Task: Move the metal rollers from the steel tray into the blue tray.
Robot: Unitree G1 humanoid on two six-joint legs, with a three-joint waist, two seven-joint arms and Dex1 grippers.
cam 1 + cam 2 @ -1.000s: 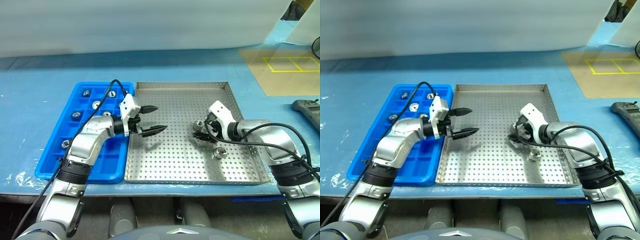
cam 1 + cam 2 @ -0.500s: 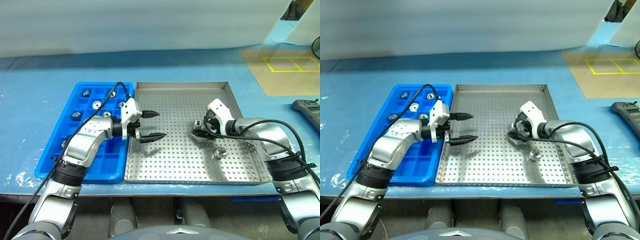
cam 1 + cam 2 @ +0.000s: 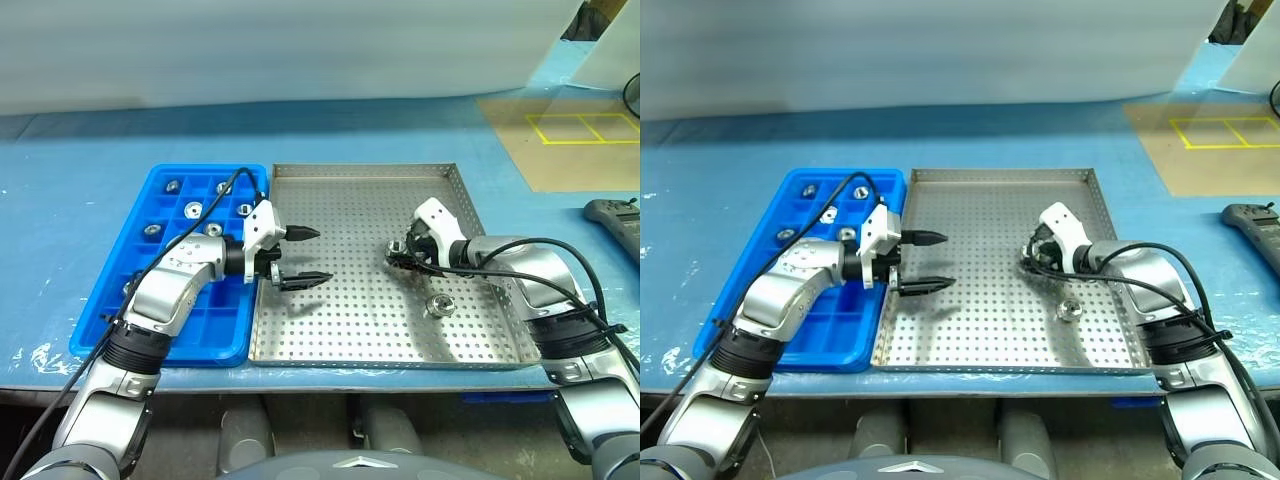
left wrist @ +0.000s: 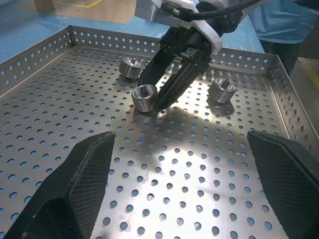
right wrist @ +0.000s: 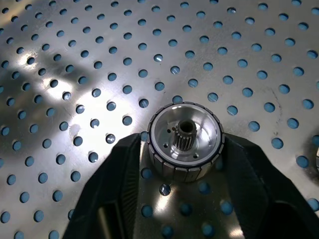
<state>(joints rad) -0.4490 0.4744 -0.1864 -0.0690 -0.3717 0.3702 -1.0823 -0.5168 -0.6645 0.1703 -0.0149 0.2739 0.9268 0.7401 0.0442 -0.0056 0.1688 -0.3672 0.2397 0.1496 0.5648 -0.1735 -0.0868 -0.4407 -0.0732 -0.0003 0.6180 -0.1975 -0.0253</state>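
Rollers: we count three in the steel tray. One roller sits clamped between the two black fingers of the right pincer, resting on the perforated floor in the right half of the tray. We see it as a short shiny cylinder with a ribbed outer band, a recessed face and a small toothed hub at its centre. A second roller lies just beyond that pincer, a third nearer the tray's front edge. The left pincer hangs released, fingers spread wide, over the tray's left side, holding nothing. We note several more rollers lying in compartments of the blue tray, beside the steel tray's left rim.
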